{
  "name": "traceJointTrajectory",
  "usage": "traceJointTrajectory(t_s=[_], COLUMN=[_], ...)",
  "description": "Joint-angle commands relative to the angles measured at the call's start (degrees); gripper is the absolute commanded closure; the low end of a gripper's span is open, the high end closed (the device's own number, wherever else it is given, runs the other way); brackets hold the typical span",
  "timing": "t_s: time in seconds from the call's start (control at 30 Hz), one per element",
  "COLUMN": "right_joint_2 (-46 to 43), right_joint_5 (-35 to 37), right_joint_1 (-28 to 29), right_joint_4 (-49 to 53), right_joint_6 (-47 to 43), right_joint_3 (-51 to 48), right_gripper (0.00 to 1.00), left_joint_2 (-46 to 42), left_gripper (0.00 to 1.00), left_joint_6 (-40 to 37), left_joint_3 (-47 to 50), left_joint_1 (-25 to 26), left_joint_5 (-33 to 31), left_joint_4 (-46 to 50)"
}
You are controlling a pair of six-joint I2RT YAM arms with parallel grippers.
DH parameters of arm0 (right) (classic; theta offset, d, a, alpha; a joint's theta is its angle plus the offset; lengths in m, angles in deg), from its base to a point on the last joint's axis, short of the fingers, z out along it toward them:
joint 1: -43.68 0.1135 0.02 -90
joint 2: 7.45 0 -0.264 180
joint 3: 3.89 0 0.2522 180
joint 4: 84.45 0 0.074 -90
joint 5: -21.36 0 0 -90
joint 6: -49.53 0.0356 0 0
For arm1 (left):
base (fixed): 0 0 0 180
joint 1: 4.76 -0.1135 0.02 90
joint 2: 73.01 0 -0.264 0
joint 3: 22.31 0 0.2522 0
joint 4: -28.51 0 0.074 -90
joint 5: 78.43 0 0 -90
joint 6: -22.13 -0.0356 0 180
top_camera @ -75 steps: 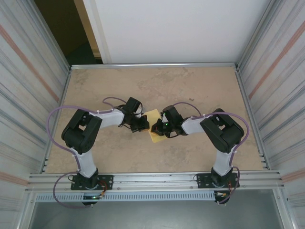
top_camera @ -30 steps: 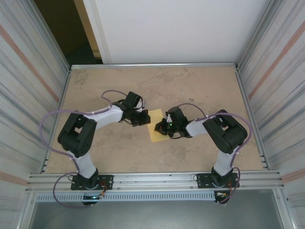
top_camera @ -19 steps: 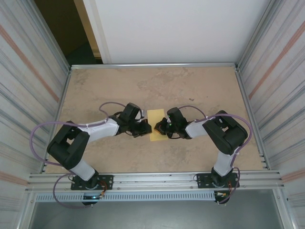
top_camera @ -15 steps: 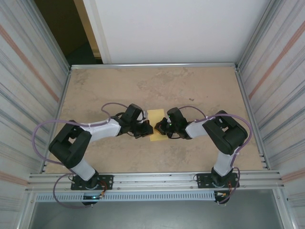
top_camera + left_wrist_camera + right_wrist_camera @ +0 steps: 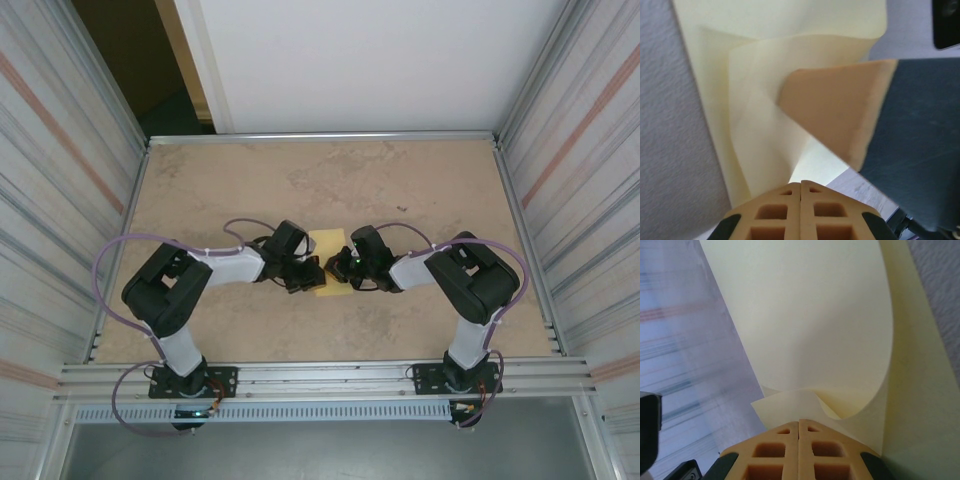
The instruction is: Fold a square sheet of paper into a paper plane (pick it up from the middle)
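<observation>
The paper (image 5: 326,246) lies at the middle of the table (image 5: 420,190). It is pale yellow and, seen from above, a narrow strip running away from the arm bases, its middle hidden under the two grippers that meet over it. In the left wrist view it shows folded: one layer lies flat on the table, and a second lifts off it with a slanted crease and a curved far edge. In the right wrist view a broad flap curls up and over in a smooth arc, and a small corner sits just above the fingers.

The left gripper (image 5: 800,192) is clenched on the paper: its two tan fingers meet along a thin seam, and the near end of the raised layer runs down into it. The right gripper (image 5: 799,430) is clenched on the paper too, fingers pressed together with the curled flap rising from just behind them.

From above the grippers face each other across the strip, the left one at its left edge and the right one at its right. Their tips are very close — whether they touch cannot be told. In the left wrist view the right gripper's tan finger (image 5: 832,107), on its dark body, reaches in from the right and overlaps the raised layer.

Both arms (image 5: 215,265) are bent at the elbow, with purple cables (image 5: 120,245) looping off them. Ribbed metal walls (image 5: 60,180) flank the table, and a white panel (image 5: 370,60) stands at the back.
</observation>
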Motion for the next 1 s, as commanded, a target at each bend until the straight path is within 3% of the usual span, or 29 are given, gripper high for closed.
traceJointTrajectory(t_s=[0.0, 0.97], right_joint_2=[3.12, 4.61], right_joint_5=[4.22, 4.79], right_joint_1=[-0.16, -0.55], right_joint_4=[6.92, 8.26], right_joint_6=[0.1, -0.01], right_joint_3=[-2.38, -2.97], right_gripper=[1.0, 1.0], left_joint_2=[0.16, 2.64], left_gripper=[0.97, 0.98], left_joint_6=[-1.3, -7.73], left_joint_3=[-1.69, -4.09], left_joint_1=[0.4, 1.36], left_joint_5=[-0.4, -5.88], left_joint_4=[1.99, 10.52])
